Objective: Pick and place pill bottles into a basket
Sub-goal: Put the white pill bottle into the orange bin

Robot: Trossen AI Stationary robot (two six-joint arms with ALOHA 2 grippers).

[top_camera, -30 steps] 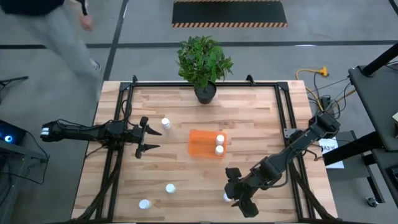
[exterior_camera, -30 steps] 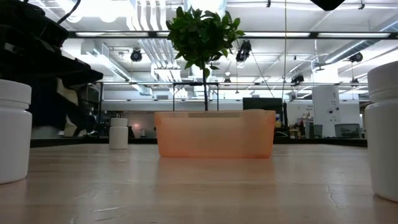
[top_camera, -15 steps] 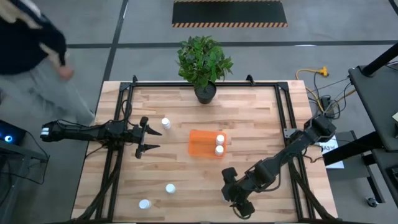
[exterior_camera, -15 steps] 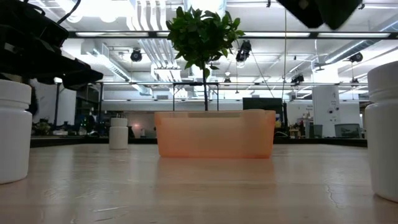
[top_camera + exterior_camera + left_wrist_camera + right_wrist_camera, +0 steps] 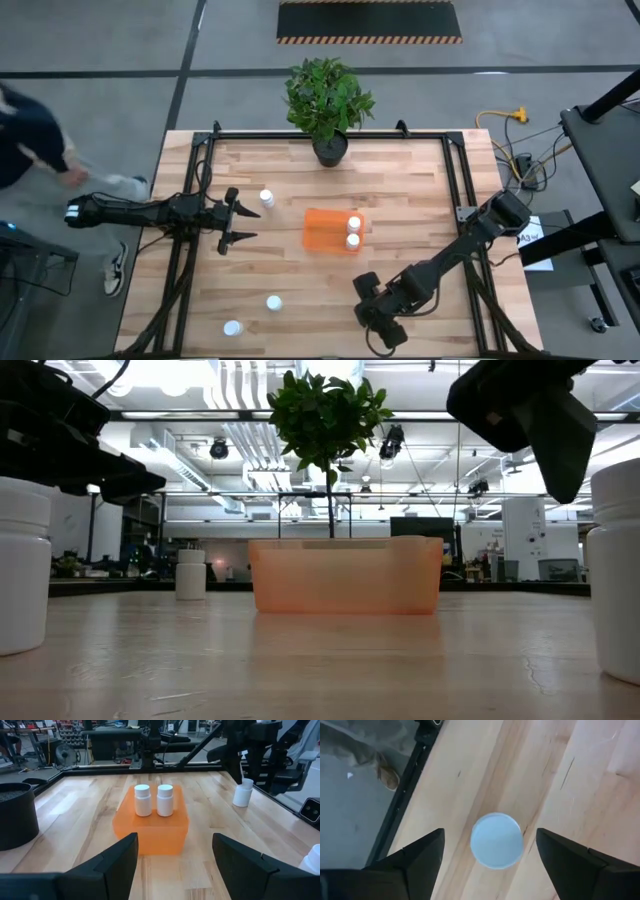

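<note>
The orange basket (image 5: pixel 325 231) sits mid-table with two white pill bottles (image 5: pixel 353 231) upright in it, also plain in the left wrist view (image 5: pixel 154 800). Three more bottles stand on the wood: one (image 5: pixel 266 198) by my left gripper, two (image 5: pixel 273 302) (image 5: pixel 232 327) near the front left. My right gripper (image 5: pixel 375 322) hangs open near the front edge, pointing steeply down. In its wrist view (image 5: pixel 490 837) a further bottle (image 5: pixel 497 840) stands upright between the fingers with a gap on each side. My left gripper (image 5: pixel 236 215) waits open at the left.
A potted plant in a black pot (image 5: pixel 329 148) stands at the far edge, behind the basket. A black metal frame (image 5: pixel 200 150) runs along the table's sides. A person (image 5: pixel 30 140) is on the floor beyond the left edge. Bare wood lies between the basket and the front edge.
My right gripper has come down over the bottle near the front edge and shifted a little toward the table's left, so it now hides that bottle in the high view. The person to the left of the table has walked on.
</note>
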